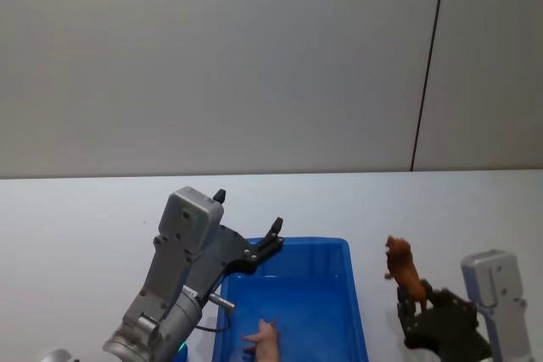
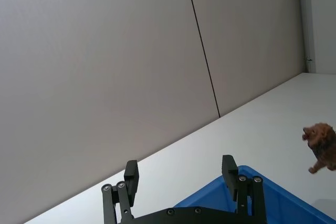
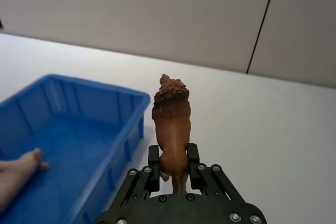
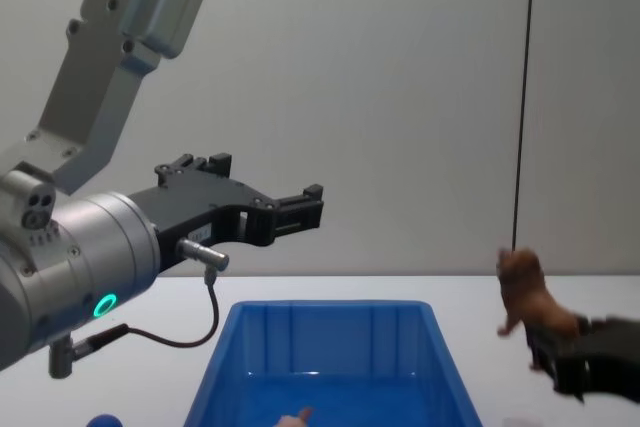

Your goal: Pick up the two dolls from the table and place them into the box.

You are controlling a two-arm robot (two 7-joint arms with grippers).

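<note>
Step in hand: transfer of the second doll.

Right jaws closed on the hindquarters of the lion figurine [image 3: 171, 124], mane end pointing away from the jaws, body lifted clear of the worktop [image 1: 85, 209]. Blue box [image 3: 94, 85] just to the left of the right jaws, beside them and not yet beneath.

Left jaws spread open and empty, raised above the far-left corner of the box. Pink doll [image 1: 265, 341] already lying on the box floor, below the left jaws and nearer the robot. Small round blue object [image 4: 105, 420] low beside the left wall of the box, under the left arm; no part of the task.

Judged progress: one doll of two placed.

Next move, as judged:
- Carry the right jaws leftward, past the right wall, to a position over the box opening.
- Keep enough height to clear the rim.
- Aim for bare floor, away from the pink doll.
- Lower, then open the right jaws.
- Left jaws probably clear of this path; confirm before crossing.
</note>
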